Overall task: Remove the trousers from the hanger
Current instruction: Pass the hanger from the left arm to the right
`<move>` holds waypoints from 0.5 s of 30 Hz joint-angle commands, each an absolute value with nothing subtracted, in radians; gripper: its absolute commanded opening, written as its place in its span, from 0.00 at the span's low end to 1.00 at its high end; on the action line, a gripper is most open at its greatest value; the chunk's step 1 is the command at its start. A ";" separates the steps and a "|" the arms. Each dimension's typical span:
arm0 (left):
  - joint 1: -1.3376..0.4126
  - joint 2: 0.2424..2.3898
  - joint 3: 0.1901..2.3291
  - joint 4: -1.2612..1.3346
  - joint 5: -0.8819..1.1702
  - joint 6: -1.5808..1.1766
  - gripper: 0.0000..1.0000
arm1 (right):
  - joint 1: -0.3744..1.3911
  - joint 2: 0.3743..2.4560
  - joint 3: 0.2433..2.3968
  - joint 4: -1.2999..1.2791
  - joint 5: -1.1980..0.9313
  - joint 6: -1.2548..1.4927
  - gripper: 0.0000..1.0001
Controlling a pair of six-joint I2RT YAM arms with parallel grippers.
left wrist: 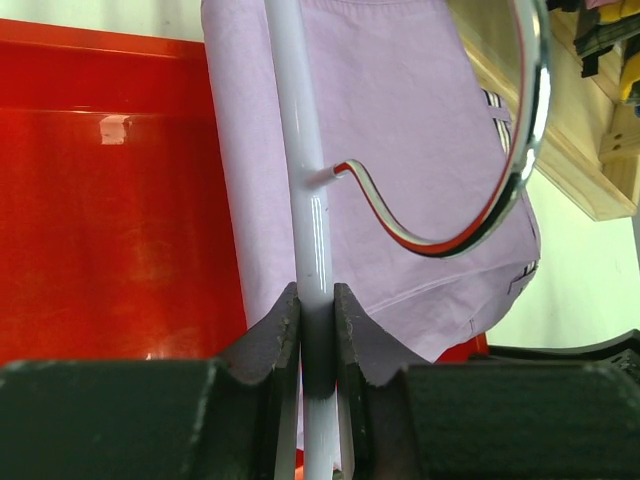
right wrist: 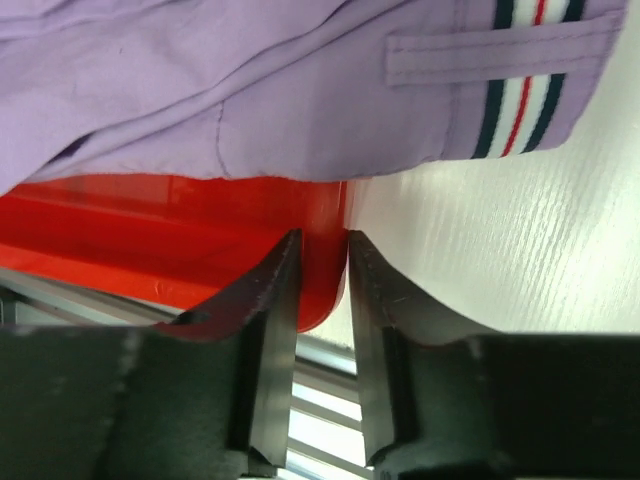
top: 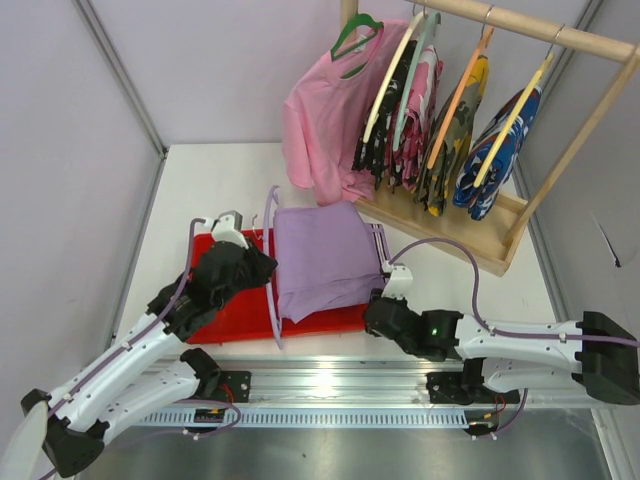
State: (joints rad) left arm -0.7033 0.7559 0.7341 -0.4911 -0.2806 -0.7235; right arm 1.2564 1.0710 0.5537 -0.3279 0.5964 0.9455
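The pale lavender trousers (top: 325,260) lie folded across a red tray (top: 240,322), draped over a white hanger (top: 272,305) with a metal hook (left wrist: 520,150). My left gripper (top: 262,265) is shut on the hanger's white bar (left wrist: 300,150), its fingertips (left wrist: 317,305) pinching it beside the trousers (left wrist: 400,150). My right gripper (top: 385,297) sits at the tray's near right corner, its jaws (right wrist: 320,255) closing at the red tray rim (right wrist: 150,230), just under the trousers' striped waistband (right wrist: 525,90). A dark speckled garment (top: 375,140) hangs on the rack.
A wooden clothes rack (top: 500,235) stands at the back right with a pink shirt (top: 320,130), camouflage and blue-red-white garments on hangers. White table (right wrist: 500,270) lies to the right of the tray. A metal rail (top: 330,385) runs along the near edge.
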 commanded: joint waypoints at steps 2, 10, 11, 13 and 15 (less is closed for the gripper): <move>-0.673 0.727 0.792 -0.491 -0.318 -0.678 0.01 | 1.239 1.074 0.538 -0.350 0.667 0.974 0.27; -0.658 0.669 0.792 -0.560 -0.337 -0.687 0.01 | 1.238 0.991 0.496 -0.416 0.709 1.055 0.21; -0.658 0.652 0.795 -0.569 -0.339 -0.687 0.01 | 1.238 0.976 0.491 -0.425 0.712 1.064 0.21; -0.658 0.638 0.795 -0.603 -0.344 -0.687 0.01 | 1.246 0.963 0.486 -0.440 0.729 1.078 0.21; -0.658 0.623 0.788 -0.621 -0.347 -0.689 0.01 | 1.258 0.953 0.488 -0.466 0.744 1.101 0.21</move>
